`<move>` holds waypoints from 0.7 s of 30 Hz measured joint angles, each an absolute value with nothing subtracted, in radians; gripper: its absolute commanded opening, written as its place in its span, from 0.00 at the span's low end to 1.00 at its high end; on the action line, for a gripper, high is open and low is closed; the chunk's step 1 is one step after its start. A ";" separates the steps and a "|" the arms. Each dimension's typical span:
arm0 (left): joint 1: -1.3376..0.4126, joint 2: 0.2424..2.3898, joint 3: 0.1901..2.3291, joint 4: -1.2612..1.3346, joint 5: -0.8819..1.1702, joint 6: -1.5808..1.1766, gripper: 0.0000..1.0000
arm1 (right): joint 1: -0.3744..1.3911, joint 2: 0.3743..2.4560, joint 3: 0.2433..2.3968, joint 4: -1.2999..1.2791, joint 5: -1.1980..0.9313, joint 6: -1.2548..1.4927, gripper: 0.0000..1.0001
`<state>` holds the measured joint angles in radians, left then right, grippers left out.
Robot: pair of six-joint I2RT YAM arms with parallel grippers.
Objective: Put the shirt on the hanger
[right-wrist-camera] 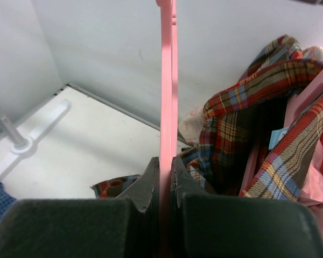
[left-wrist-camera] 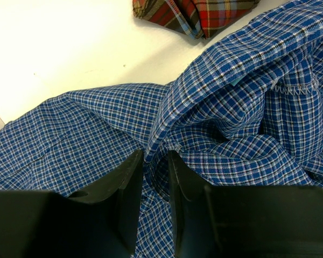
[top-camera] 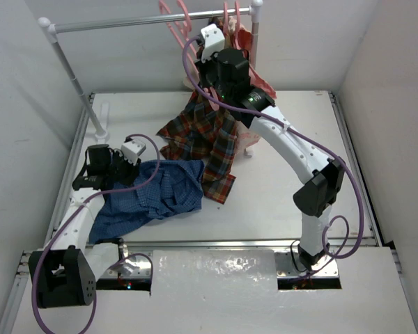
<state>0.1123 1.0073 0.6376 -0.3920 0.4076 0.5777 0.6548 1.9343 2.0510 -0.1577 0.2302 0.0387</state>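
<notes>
The shirt (top-camera: 153, 195) lies crumpled on the bench (top-camera: 285, 174) in the lower left of the overhead view, its upper right edge touching the plaid shirt (top-camera: 210, 142). A raised fold of it is straddled by the left claw (left-wrist-camera: 155, 161), whose fingers are still slightly apart around the cloth at the bottom centre of the left wrist view.

The right claw (right-wrist-camera: 164, 172) is held high at the top centre of the overhead view, by the rail (top-camera: 146, 22). It is clamped on a thin bar of the hanger (right-wrist-camera: 166, 80), which runs straight up the middle of the right wrist view. Whether the hook is on the rail cannot be told.

The step in hand is judged to be the fetching of the hanger while the shirt is secured. Next, the hanger would need to be brought down clear of the plaid shirt. The collar opening, not identifiable in the bunched cloth, would then have to be found and spread.
</notes>
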 measured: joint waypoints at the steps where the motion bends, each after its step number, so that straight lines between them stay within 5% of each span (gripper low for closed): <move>1: 0.112 1.007 0.638 -0.392 0.408 0.578 0.23 | 0.655 1.927 2.047 -0.157 0.223 0.039 0.00; 8: 0.112 0.994 0.638 -0.392 0.410 0.574 0.17 | 0.655 1.808 1.837 -0.132 0.139 0.050 0.00; 12: 0.112 0.990 0.638 -0.392 0.417 0.566 0.00 | 0.659 1.681 1.614 -0.111 0.075 0.060 0.00; 21: 0.112 0.981 0.638 -0.384 0.411 0.559 0.00 | 0.702 1.312 1.198 -0.147 -0.010 0.031 0.00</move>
